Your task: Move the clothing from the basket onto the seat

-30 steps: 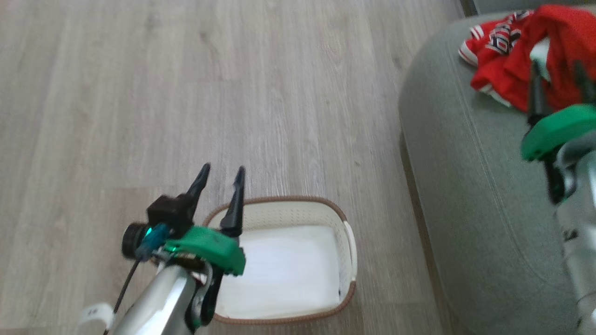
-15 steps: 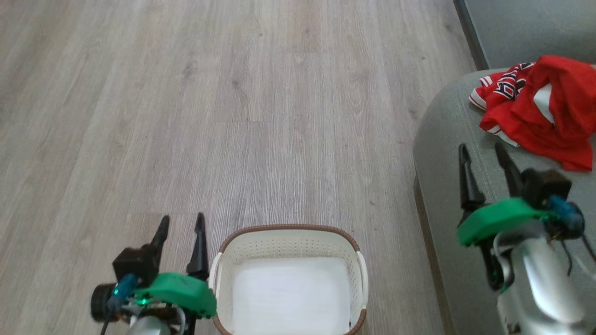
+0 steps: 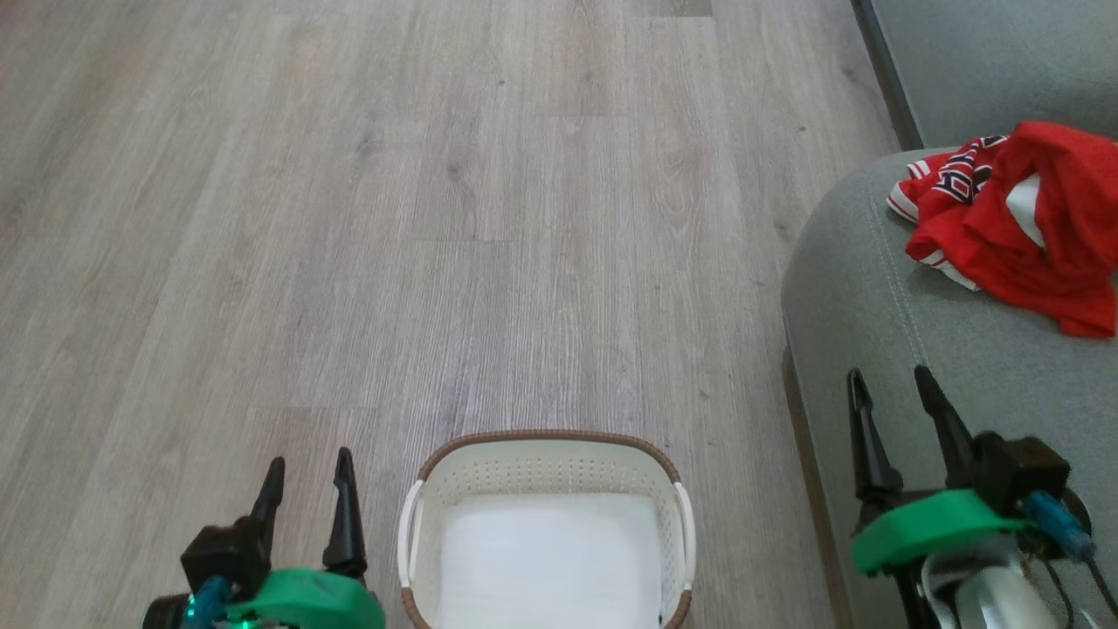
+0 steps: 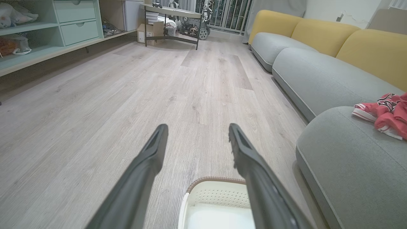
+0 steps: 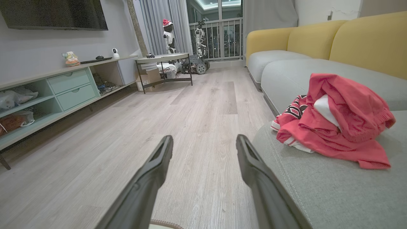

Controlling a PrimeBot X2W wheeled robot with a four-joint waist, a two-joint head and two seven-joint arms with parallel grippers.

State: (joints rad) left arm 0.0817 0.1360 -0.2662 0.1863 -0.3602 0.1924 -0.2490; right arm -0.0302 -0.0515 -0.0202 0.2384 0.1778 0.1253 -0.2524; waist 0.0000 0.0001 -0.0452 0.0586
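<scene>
The red clothing [image 3: 1013,227] with white striped trim lies heaped on the grey-green seat [image 3: 891,349] at the right; it also shows as the clothing [image 5: 334,121] in the right wrist view and the clothing [image 4: 386,113] in the left wrist view. The white basket [image 3: 546,542] with a brown rim stands on the floor at bottom centre, nothing inside it. My left gripper [image 3: 307,476] hangs open just left of the basket. My right gripper [image 3: 886,389] hovers open over the seat's front edge, well short of the clothing, nothing between its fingers.
Pale wood floor [image 3: 393,218] stretches ahead and to the left. A long sofa with yellow backs [image 4: 318,31] runs along the right. A mint shelf unit [image 5: 47,92] lines the left wall, with a small table [image 5: 163,60] and toy robots at the far end.
The head camera has swung, so the whole picture shifted. My right gripper has drawn back from the clothing, which stays on the seat. My left gripper has come off the basket to its left side.
</scene>
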